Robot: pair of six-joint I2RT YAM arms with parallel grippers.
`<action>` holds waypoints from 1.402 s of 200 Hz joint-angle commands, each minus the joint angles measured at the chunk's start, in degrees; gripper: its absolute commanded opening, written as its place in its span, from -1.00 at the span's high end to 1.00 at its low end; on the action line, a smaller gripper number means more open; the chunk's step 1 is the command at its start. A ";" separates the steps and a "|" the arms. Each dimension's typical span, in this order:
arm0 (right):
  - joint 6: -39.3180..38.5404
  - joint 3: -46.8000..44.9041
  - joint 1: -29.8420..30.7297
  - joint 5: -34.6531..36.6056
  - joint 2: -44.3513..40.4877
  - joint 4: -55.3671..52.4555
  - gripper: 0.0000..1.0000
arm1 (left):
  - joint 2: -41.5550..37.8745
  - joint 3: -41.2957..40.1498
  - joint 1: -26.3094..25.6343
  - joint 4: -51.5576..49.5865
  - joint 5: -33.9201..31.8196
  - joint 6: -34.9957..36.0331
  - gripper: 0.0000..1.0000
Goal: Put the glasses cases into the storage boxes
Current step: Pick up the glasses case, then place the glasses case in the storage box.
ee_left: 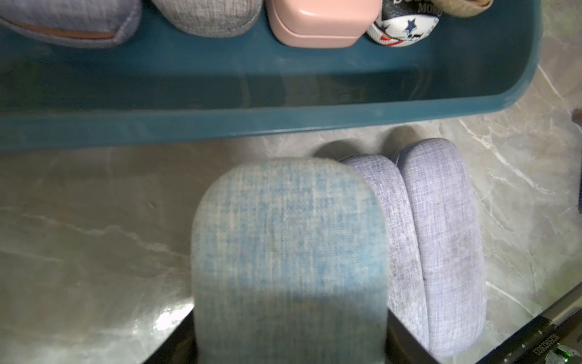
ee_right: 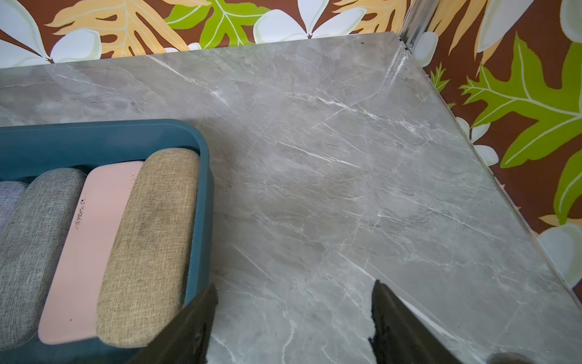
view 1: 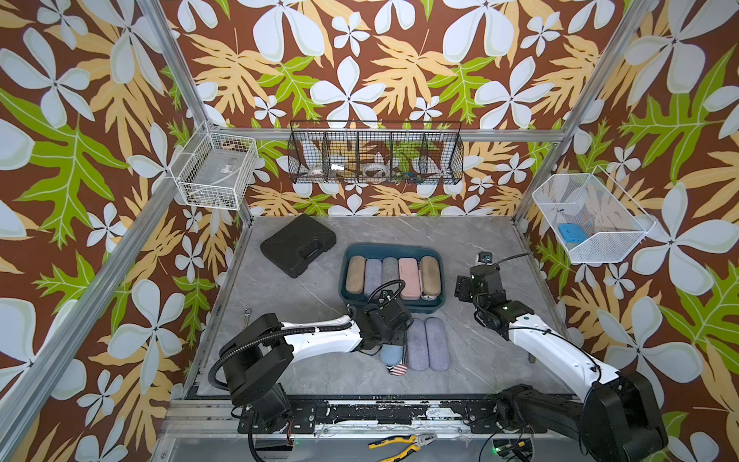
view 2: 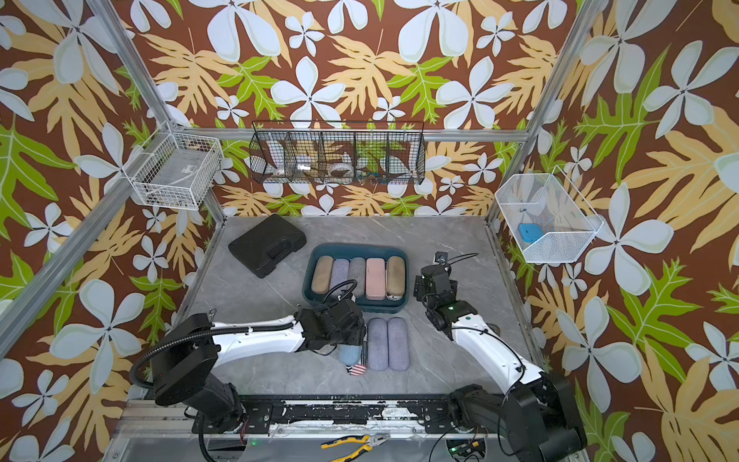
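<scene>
Grey marble table [view 1: 480, 248] carries everything. The teal tub [view 1: 392, 250] stands in its middle, and a black case [view 1: 298, 244] with a handle lies to the far left of the tub, apart from it.

Inside the tub five cases lie side by side, from left to right: tan case [view 1: 355, 274], lavender case [view 1: 373, 276], grey case [view 1: 390, 272], pink case [view 1: 409, 278] and second tan case [view 1: 430, 276]. A print case [ee_left: 403, 25] is stuck between the pink one and the second tan one, and only its near end shows.

Four more cases are on the near side of the tub, outside of it. Two lavender cases [view 1: 417, 344] touch each other on the table. Left of them is the light blue case [ee_left: 283, 236], and a flag print case [view 1: 398, 369] lies beneath it, mostly hidden.

The left gripper [ee_left: 288, 337] is above the light blue case with its jaws pressed on both long sides, so it grips this case. Whether the case is lifted, I cannot tell.

The right gripper [ee_right: 295, 285] hangs just right of the tub, jaws apart, only bare table between them.
</scene>
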 commanded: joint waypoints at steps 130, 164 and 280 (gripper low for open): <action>0.65 1.45 0.03 0.30 1.72 0.35 -0.53 | -11.13 4.74 0.03 -5.92 -7.77 3.97 -0.31; 0.59 1.70 0.03 0.36 2.12 0.29 -0.53 | -9.01 9.07 2.03 -2.75 -8.39 6.22 -0.31; 0.32 2.61 0.04 0.21 1.57 -0.77 -0.52 | 10.77 28.56 11.00 1.64 -5.35 12.94 -0.32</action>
